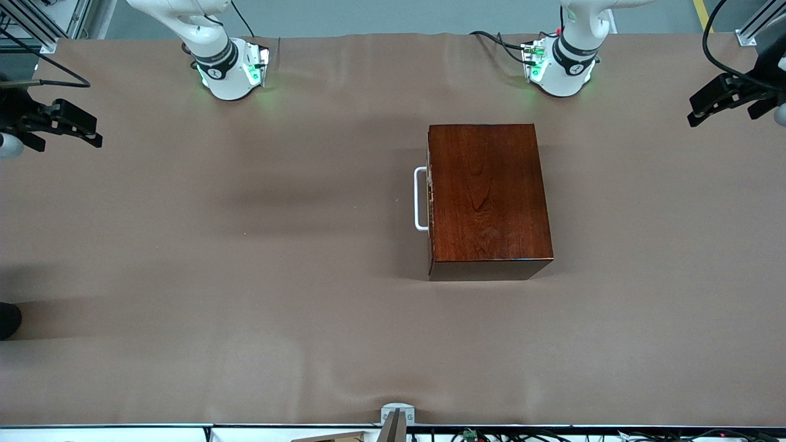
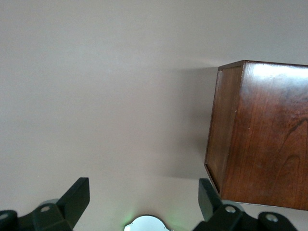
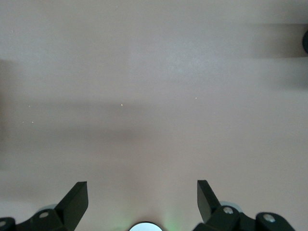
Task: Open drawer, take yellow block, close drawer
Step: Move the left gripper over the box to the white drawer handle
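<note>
A dark reddish-brown wooden box stands mid-table, nearer the left arm's base. Its drawer is pushed fully in, and the white U-shaped handle faces the right arm's end of the table. The yellow block is hidden. My left gripper hangs open and empty at the left arm's end of the table; its wrist view shows the open left gripper over bare cloth with the box off to one side. My right gripper hangs open at the other end. In its wrist view the right gripper shows cloth and part of a dark object at the right edge.
Brown cloth covers the whole table. The two arm bases stand along the edge farthest from the front camera. A small grey bracket sits at the near edge. A dark object shows at the right arm's end.
</note>
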{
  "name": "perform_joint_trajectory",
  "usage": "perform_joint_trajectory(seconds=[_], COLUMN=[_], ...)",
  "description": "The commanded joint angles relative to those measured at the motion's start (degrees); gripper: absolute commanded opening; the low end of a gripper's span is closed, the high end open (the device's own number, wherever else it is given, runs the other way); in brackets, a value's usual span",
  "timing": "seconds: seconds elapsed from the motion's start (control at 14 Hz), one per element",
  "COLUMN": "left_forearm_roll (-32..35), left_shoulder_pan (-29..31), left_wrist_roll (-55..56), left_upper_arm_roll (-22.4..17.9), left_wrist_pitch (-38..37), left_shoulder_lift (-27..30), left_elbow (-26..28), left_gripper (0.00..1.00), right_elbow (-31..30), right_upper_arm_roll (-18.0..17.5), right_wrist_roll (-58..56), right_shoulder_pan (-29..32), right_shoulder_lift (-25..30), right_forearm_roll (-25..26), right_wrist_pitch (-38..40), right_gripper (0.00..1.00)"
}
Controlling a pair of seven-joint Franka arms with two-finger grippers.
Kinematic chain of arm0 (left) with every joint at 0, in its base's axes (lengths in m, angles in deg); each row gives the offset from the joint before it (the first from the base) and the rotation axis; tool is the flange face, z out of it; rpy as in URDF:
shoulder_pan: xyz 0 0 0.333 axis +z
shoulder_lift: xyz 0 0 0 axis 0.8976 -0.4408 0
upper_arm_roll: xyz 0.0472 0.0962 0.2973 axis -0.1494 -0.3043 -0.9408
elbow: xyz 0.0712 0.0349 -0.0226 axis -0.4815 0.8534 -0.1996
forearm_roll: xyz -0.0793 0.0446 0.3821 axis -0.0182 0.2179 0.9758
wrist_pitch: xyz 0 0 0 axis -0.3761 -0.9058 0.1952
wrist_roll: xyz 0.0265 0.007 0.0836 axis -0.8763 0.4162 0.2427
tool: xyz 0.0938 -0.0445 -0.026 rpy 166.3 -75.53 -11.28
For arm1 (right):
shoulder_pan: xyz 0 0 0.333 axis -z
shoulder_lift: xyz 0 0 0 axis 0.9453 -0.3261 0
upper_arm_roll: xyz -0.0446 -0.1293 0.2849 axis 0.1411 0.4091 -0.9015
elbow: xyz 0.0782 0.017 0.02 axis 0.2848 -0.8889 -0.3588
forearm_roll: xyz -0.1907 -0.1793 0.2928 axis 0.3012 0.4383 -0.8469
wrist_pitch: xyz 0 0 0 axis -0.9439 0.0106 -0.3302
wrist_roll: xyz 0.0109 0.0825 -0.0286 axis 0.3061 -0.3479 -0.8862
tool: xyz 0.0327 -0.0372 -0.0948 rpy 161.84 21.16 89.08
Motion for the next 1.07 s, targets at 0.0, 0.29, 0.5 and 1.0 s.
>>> perform_joint_trajectory(seconds=[0.0, 0.29, 0.5, 1.0], left_forearm_roll=[-0.7, -0.7, -0.7, 5.2], left_shoulder_pan=[-2.6, -6.1, -13.0, -35.4], left_wrist_roll=[-0.3, 1.1, 11.7, 36.2], left_upper_arm_roll=[0.6, 3.6, 5.8, 4.6], left_wrist_pitch=[-0.5, -0.3, 0.4, 9.6], left_shoulder_lift=[-3.3, -9.4, -15.8, -32.7], left_elbow=[-2.7, -7.2, -12.1, -19.6], left_gripper=[1.0, 1.0, 1.0, 1.0], right_elbow=[0.2, 0.2, 0.2, 0.2], right_upper_arm_roll=[-0.6, -0.6, -0.6, -0.6], right_wrist_roll=[-0.3, -0.3, -0.3, -0.3], right_shoulder_pan=[1.1, 1.1, 1.1, 1.3], right_shoulder_lift=[0.0, 0.0, 0.0, 0.0], right_forearm_roll=[0.6, 0.6, 0.6, 0.4], right_wrist_pitch=[0.2, 0.2, 0.2, 0.3], right_gripper=[1.0, 1.0, 1.0, 1.0])
